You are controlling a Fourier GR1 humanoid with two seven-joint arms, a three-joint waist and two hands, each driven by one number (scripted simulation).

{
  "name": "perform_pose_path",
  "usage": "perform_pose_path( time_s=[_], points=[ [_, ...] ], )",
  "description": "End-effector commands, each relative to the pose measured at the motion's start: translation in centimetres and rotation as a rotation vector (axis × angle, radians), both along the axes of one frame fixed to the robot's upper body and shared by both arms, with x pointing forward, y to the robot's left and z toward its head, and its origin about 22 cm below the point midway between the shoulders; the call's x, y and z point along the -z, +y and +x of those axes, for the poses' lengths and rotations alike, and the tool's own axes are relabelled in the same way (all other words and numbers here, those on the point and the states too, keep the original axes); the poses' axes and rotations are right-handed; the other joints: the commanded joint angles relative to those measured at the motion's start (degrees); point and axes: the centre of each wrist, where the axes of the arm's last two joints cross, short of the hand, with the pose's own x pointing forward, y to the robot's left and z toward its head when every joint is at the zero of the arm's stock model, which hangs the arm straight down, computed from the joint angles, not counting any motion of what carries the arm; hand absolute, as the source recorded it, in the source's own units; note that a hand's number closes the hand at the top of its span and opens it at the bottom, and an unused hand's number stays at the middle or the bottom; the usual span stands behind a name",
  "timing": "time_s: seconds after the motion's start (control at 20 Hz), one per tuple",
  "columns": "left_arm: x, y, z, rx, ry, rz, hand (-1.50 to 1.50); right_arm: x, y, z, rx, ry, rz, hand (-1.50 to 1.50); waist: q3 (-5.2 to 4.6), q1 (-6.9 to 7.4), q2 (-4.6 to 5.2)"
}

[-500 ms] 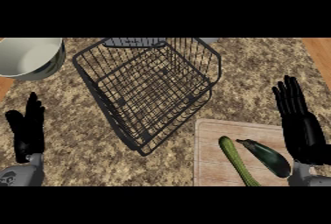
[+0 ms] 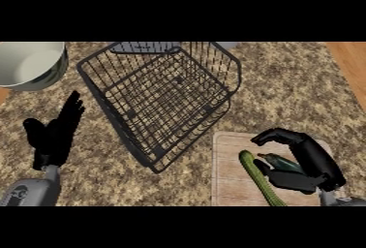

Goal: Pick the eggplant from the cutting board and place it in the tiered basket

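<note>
The dark eggplant [image 2: 280, 162] lies on the light wooden cutting board [image 2: 229, 174] at the lower right, mostly covered by my right hand [image 2: 309, 162]. That hand arches over it with fingers and thumb curled round it. A long green cucumber [image 2: 259, 178] lies on the board just left of the eggplant. The black wire tiered basket [image 2: 166, 97] stands in the middle of the counter, up and left of the board. My left hand [image 2: 57, 133] rests open at the left, fingers up, away from everything.
A large pale bowl [image 2: 28, 63] sits at the top left corner. The counter top is brown speckled stone, with a wooden strip [image 2: 352, 63] at the far right edge.
My right hand has come down from upright and open onto the cutting board and curled round the eggplant. The left hand has shifted slightly inward and tilted.
</note>
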Motion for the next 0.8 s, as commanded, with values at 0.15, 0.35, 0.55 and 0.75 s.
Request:
perform_pose_path(
  time_s=[0.15, 0.35, 0.55, 0.75],
  points=[
    [-1.8, 0.5, -2.5, 0.125, 0.008, -0.046, 0.00, 3.0, -4.1, -1.6, -0.019, -0.028, -0.142, -1.50, 0.18, -0.12, 0.14],
    [-2.2, 0.3, -1.4, 0.132, 0.017, -0.054, 0.00, -4.3, -3.8, 0.6, -0.116, -0.140, -0.364, -1.50, 0.07, -0.61, -0.05],
    [-2.2, -0.1, -0.9, 0.132, 0.003, -0.064, 0.00, -9.2, -5.2, 2.4, -0.154, -0.206, -0.722, -1.50, -0.01, -0.06, 0.10],
    [-2.4, -0.4, -1.3, 0.138, 0.024, -0.050, 0.00, -11.4, -4.9, 1.6, -0.395, -0.052, -1.019, -1.50, -0.10, 0.39, -0.03]
  ],
)
